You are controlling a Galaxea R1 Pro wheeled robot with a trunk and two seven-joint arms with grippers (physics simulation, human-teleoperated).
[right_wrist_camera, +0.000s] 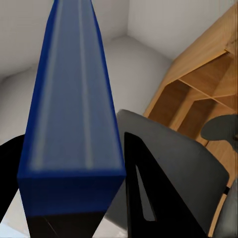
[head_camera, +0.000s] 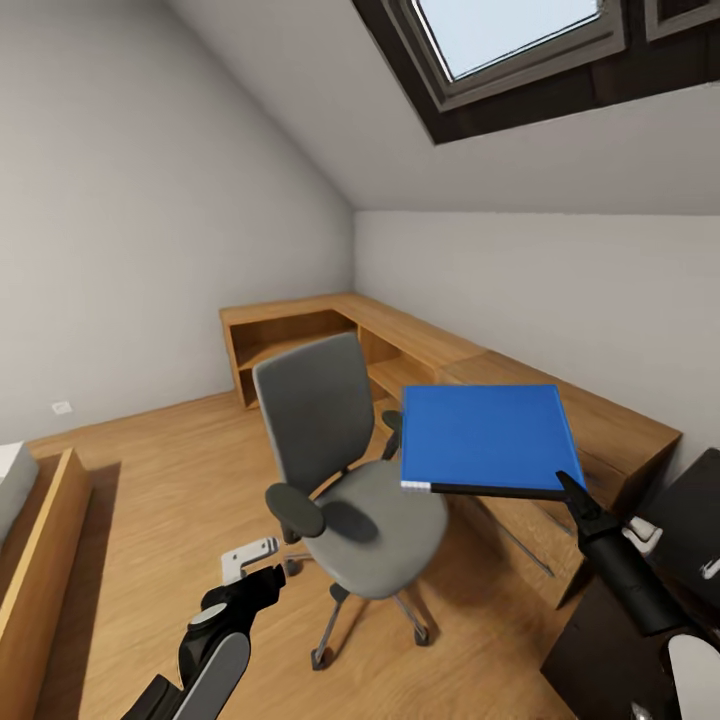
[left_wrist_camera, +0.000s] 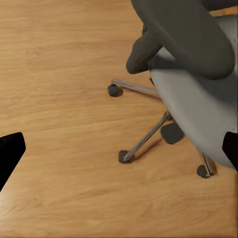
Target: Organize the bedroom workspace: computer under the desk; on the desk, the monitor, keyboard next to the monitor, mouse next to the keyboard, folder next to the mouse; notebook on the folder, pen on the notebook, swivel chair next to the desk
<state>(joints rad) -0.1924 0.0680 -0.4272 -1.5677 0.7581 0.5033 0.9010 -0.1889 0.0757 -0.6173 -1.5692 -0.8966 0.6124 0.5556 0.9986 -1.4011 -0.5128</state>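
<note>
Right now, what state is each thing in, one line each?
folder: lifted off the chair, held level in the air by its edge.
right claw: shut on the folder.
left claw: open, empty, above the floor.
swivel chair: upright, seat bare.

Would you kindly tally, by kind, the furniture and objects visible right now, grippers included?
Chair: 1
Folder: 1
Wooden shelf unit: 1
Grippers: 2, left gripper and right gripper
Bed: 1
Dark furniture unit: 1
Total: at least 7
</note>
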